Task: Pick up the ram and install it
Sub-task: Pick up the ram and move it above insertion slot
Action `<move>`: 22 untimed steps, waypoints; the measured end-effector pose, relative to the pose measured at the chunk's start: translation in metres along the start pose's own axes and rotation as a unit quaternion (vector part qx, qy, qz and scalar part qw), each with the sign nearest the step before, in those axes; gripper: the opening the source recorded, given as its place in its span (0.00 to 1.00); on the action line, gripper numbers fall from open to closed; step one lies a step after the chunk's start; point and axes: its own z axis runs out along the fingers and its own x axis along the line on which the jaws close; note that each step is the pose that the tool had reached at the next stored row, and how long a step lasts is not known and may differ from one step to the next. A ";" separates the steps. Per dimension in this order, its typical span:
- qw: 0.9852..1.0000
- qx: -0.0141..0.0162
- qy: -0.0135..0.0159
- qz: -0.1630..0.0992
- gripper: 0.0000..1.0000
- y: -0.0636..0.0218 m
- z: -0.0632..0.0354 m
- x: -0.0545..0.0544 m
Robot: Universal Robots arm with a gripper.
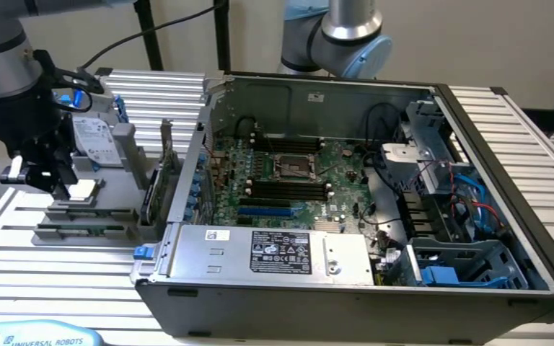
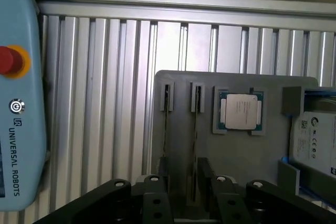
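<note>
Two ram sticks stand on edge in slots of a grey fixture tray [image 2: 241, 161]; one ram [image 2: 195, 129] runs between my fingers, the other ram [image 2: 166, 129] lies just beside one finger. In the exterior view the ram sticks [image 1: 80, 231] sit at the tray's front, at that view's left. My gripper [image 2: 184, 179] hovers above the tray [image 1: 113, 234] with its dark fingers [image 2: 206, 171] apart and nothing gripped. In the exterior view the gripper [image 1: 63, 192] hangs over the tray's left side. The open computer case [image 1: 354, 288] shows the motherboard [image 1: 345, 162] with black memory slots [image 1: 287, 189].
A square silver processor chip [image 2: 240, 111] rests in a tray pocket beside the sticks. A hard drive [image 2: 315, 140] and a green card with a metal bracket [image 1: 156, 184] stand on the same tray. A light blue teach pendant [image 2: 18, 103] lies on the ribbed aluminium table [image 2: 105, 103].
</note>
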 end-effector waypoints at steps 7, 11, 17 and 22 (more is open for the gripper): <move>1.000 0.000 0.000 -0.007 0.36 -0.0005 0.0127 0.004; 1.000 0.000 0.001 -0.011 0.36 -0.0008 0.0199 0.007; 1.000 0.000 0.001 -0.015 0.36 -0.0026 0.0308 0.011; 1.000 0.000 0.001 -0.018 0.36 -0.0060 0.0396 0.014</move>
